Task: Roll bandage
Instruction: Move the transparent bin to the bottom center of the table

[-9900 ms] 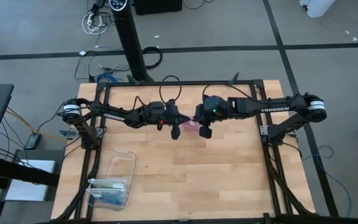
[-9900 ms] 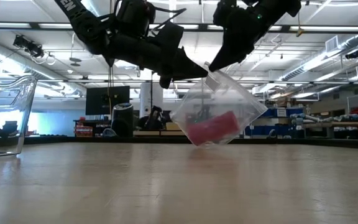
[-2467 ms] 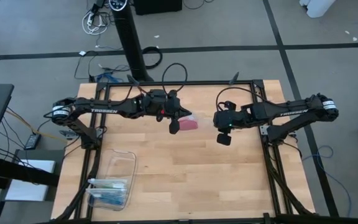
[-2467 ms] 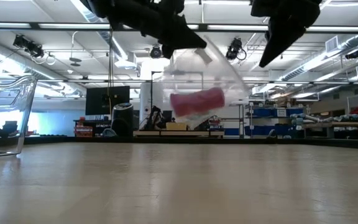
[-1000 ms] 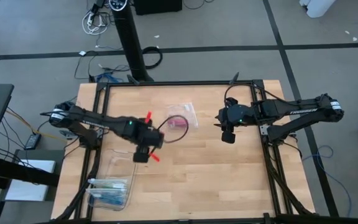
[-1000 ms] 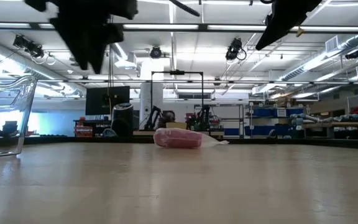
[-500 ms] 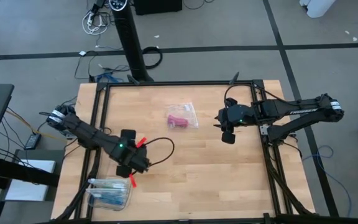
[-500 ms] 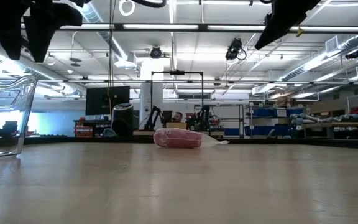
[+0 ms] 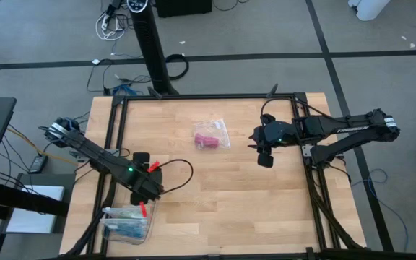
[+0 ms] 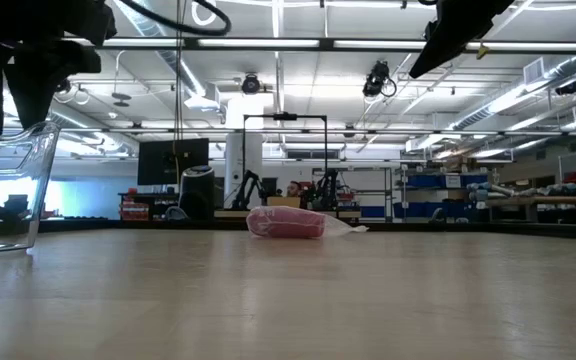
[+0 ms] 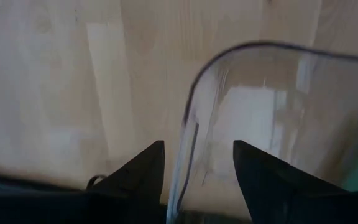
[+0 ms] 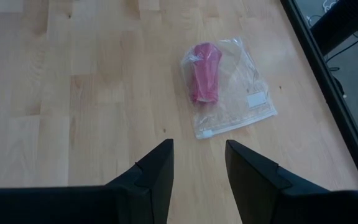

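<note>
The pink bandage (image 9: 206,139) is a small roll inside a clear plastic bag (image 9: 217,133). The bag lies flat on the wooden table, right of centre toward the far edge; the right wrist view also shows the roll (image 12: 204,79). My right gripper (image 9: 264,158) hangs open above the table, to the right of the bag, with nothing between its fingers. My left gripper (image 9: 149,193) is open over the far right corner of a clear plastic box (image 9: 126,215) at the near left. The box's rim (image 11: 188,130) runs between the two fingers (image 11: 143,173).
The clear box holds blue-and-white contents (image 9: 121,222) and stands at the table's near left edge, also seen in the low view (image 10: 8,190). A black frame (image 9: 305,155) borders the table. Bare wood (image 9: 237,209) spreads across the middle and near right.
My left gripper has swung from the table's middle toward the near left corner, sinking a little and turning about its wrist, until it stands over the clear box's corner. It has opened. The bag with the bandage has come down from between my grippers onto the table.
</note>
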